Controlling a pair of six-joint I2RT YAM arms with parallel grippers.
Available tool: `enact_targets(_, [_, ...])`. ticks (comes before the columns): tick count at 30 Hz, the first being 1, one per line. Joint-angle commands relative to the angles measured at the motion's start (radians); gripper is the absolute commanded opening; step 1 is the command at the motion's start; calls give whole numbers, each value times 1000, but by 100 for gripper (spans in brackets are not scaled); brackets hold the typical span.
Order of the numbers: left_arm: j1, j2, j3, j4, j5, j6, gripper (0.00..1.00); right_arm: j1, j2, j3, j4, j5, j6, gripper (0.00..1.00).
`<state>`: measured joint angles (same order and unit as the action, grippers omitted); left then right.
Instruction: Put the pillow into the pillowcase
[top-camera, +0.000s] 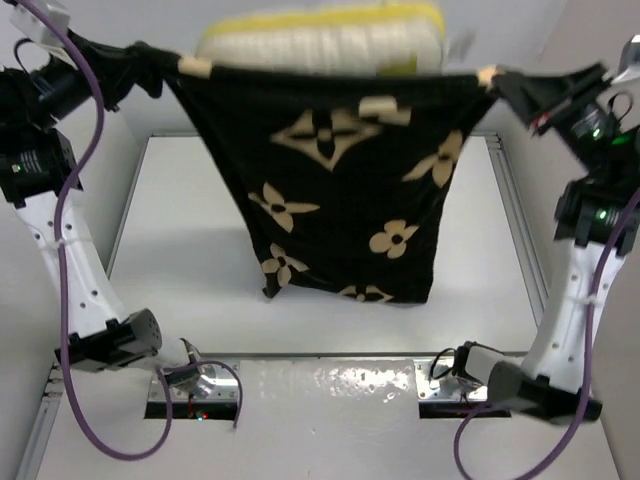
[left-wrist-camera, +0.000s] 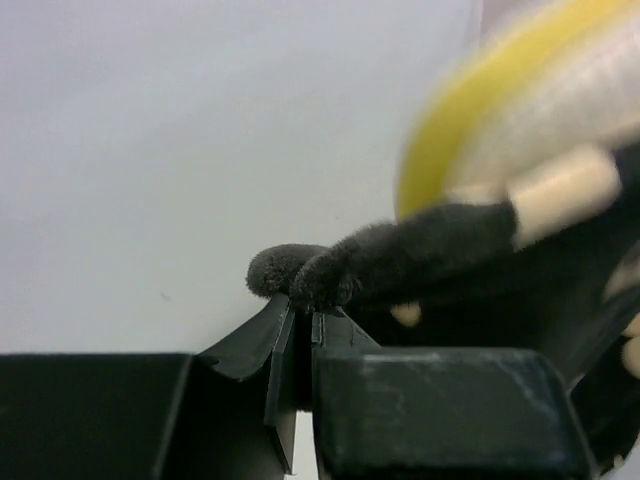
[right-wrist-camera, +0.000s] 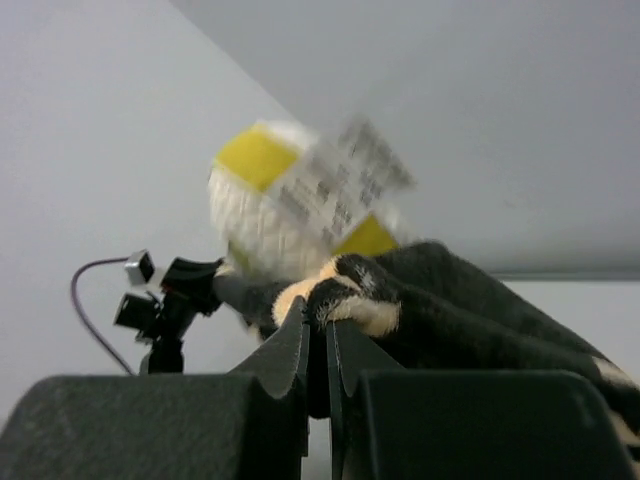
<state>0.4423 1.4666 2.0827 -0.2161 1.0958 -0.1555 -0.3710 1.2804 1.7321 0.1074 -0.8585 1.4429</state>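
Note:
The black pillowcase (top-camera: 340, 180) with beige flowers hangs stretched between both arms, high over the table. My left gripper (top-camera: 165, 62) is shut on its upper left corner (left-wrist-camera: 300, 275). At the upper right corner (right-wrist-camera: 360, 300) my right gripper (top-camera: 500, 80) is shut on the fabric. The white quilted pillow (top-camera: 320, 42) with its yellow band pokes out above the pillowcase's top edge; its lower part is hidden by the fabric. In the left wrist view the pillow (left-wrist-camera: 520, 110) is blurred at the upper right. The pillow (right-wrist-camera: 290, 200) with a printed label shows beyond the right jaws.
The white table (top-camera: 170, 230) lies below the hanging fabric, with a metal rail (top-camera: 515, 210) along its right side. Both arm bases (top-camera: 190, 375) sit at the near edge with purple cables. The left arm (right-wrist-camera: 160, 300) is visible far off in the right wrist view.

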Motion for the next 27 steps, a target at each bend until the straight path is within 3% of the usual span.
enact_targets(1, [-13, -11, -108, -88, -220, 227, 0, -16, -64, -301, -94, 236, -174, 0])
enact_targets(2, [-25, 30, -78, -236, -250, 269, 0, -17, -41, -307, -132, 213, -159, 0])
enact_targets(5, [-40, 218, 297, -420, -280, 291, 0, 7, 37, -229, 60, 144, -36, 0])
enact_targets(6, [-27, 251, 409, -399, -263, 257, 0, 10, 72, 5, -28, 145, -58, 0])
enact_targets(7, [-18, 265, 524, -341, -249, 166, 0, 4, 162, 165, -102, 153, -117, 0])
enact_targets(8, [10, 236, 508, -136, -243, 90, 0, -5, 207, 456, -189, 156, -125, 0])
enact_targets(9, [24, 191, 447, -18, -238, -2, 0, -37, 270, 554, -183, 147, -71, 0])
enact_targets(10, [35, 81, 283, 159, -241, -12, 1, -60, 273, 607, -148, 138, -28, 0])
enact_targets(12, [16, 8, 188, 164, -245, 51, 1, -106, 210, 440, 47, 113, 69, 0])
enact_targets(13, [6, -12, 145, 99, -217, 62, 1, -106, 94, 299, 102, 127, 65, 0])
enact_targets(14, [-11, -12, 120, 46, -180, 77, 0, -94, 44, 48, 129, 145, 41, 0])
enact_targets(17, [-20, -2, 8, -97, -247, 190, 0, -60, 13, -181, 5, 159, -67, 0])
enact_targets(18, [-17, 44, 29, -132, -264, 229, 0, -60, 37, -189, 26, 123, 14, 0])
enact_targets(19, [1, 76, 169, -208, -278, 240, 0, -72, 78, -171, 193, 57, 89, 0])
enact_targets(21, [28, 160, 342, -195, -269, 187, 0, -92, 112, -70, 323, 52, 224, 0])
enact_targets(22, [70, 167, 399, -143, -249, 165, 0, -121, 160, 136, 255, 50, 211, 0])
enact_targets(23, [85, 153, 392, -73, -237, 64, 0, -132, 186, 252, 185, 50, 176, 0])
enact_targets(25, [93, 56, 267, 99, -220, 37, 1, -141, 204, 387, 36, 64, 59, 0])
enact_targets(27, [56, -47, 52, 113, -194, 63, 1, -119, 137, 277, 26, 62, 19, 0])
